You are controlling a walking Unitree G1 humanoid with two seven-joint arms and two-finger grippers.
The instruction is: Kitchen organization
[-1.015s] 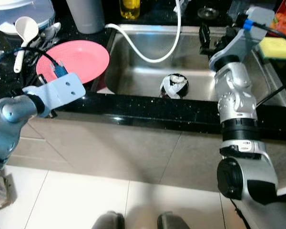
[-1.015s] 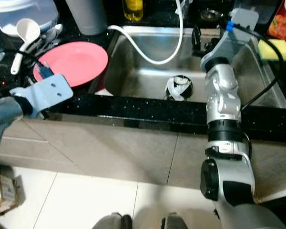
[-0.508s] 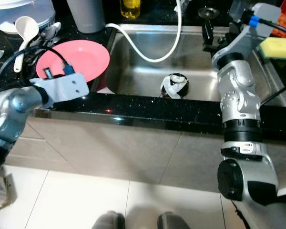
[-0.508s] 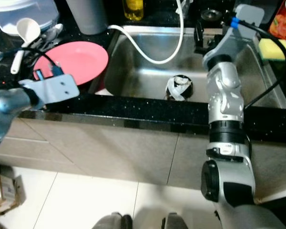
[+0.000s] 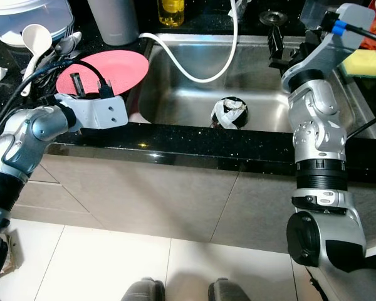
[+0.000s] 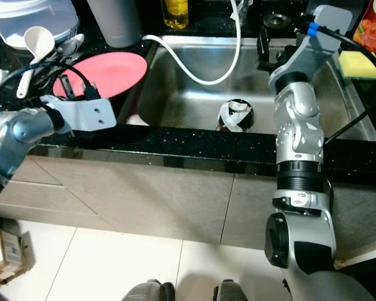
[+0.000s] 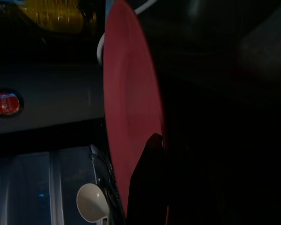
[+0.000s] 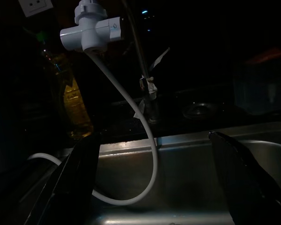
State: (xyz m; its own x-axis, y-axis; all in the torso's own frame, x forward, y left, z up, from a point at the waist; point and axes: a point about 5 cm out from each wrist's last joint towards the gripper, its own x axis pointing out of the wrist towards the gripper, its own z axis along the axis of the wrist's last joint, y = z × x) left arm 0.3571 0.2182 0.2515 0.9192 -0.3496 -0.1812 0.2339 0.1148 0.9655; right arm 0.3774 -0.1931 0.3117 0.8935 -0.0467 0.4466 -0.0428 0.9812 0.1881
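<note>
Two silver jointed arms with black bands, pale grey screwed wrist plates, blue connectors, black cables, long black fingers (image 8: pixel 79 178)

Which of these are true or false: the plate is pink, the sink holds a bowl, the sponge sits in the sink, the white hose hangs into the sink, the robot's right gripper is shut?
1. The plate is pink. True.
2. A black-and-white bowl lies in the sink. False: it is the open drain with white scraps in it.
3. The yellow sponge sits in the sink. False: it rests on the counter on the robot's right of the sink.
4. The white hose hangs into the sink. True.
5. The right gripper is shut. False: its fingers are spread wide apart above the sink.
6. The left gripper is over the sink. False: it is at the plate.
</note>
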